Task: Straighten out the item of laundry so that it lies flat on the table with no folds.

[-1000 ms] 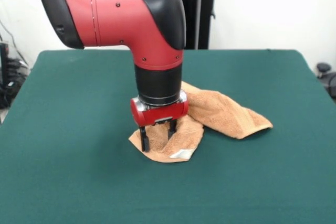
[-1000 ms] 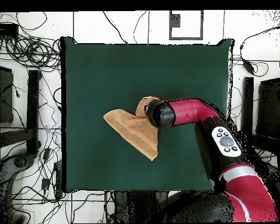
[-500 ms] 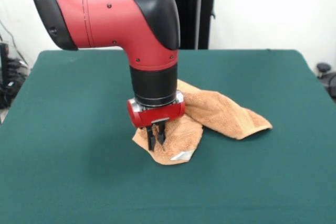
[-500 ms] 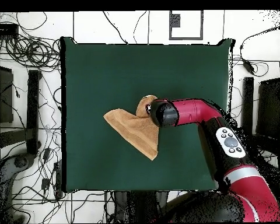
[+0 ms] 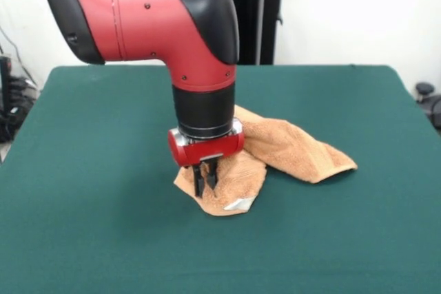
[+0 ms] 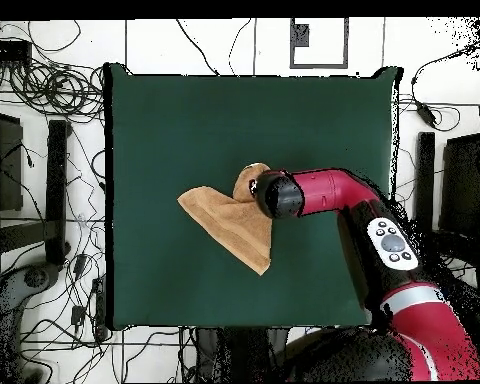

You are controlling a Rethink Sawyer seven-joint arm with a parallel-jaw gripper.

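The gripper (image 5: pixel 205 180) points straight down from the red and black arm (image 5: pixel 165 22), and its two dark fingers (image 5: pixel 200 182) are drawn close together, pinching a bit of the towel (image 5: pixel 289 146) right at their tips. The cloth sits bunched around the pinch rather than spread out.

Seen from the front, the towel lies under and beside the gripper on the green table (image 5: pixel 83 239). One folded lobe sits directly beneath the fingers and reaches a little toward the camera from them, ending in a rounded edge with a small white tag (image 5: pixel 240 204) just below and to the picture's right of the fingertips. A second, longer fold runs away from the gripper toward the picture's right, tapering to a corner well clear of the fingers.

From above, the towel (image 6: pixel 229 222) shows as a rough triangle on the table (image 6: pixel 164 120), with the arm (image 6: pixel 334 195) covering the part nearest the wrist; the gripper itself is hidden under the arm there. The towel is near the middle of the table, well apart from every edge
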